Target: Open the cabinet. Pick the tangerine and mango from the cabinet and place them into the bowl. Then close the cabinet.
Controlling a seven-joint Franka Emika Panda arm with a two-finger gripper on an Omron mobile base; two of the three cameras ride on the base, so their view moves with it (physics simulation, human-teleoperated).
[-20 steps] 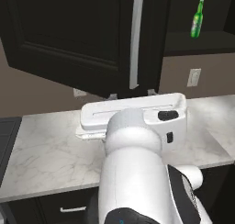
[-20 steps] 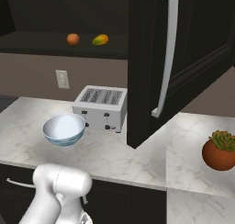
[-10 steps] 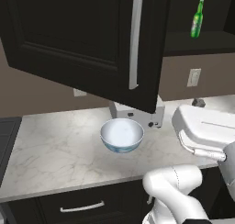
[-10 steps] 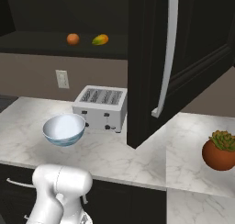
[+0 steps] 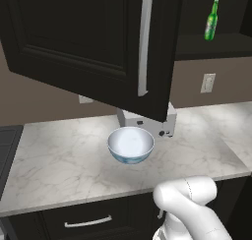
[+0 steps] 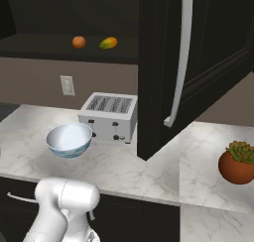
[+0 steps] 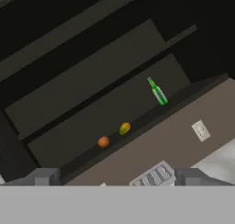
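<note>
since a second ago the arm has swung out from in front of the bowl (image 5: pixel 131 144), which now shows whole on the counter (image 5: pixel 59 160) just before the toaster (image 6: pixel 109 116). the cabinet (image 6: pixel 198 52) door stands open, its bar handle (image 6: pixel 179 57) upright. on the cabinet's lower shelf the tangerine (image 6: pixel 79 42) lies just left of the mango (image 6: pixel 108 42), apart; the mango's long axis runs along the shelf. the green bottle (image 7: pixel 157 92) stands upright farther right. the gripper (image 7: pixel 114 177) is spread wide with nothing in it, its tips partly cut off.
</note>
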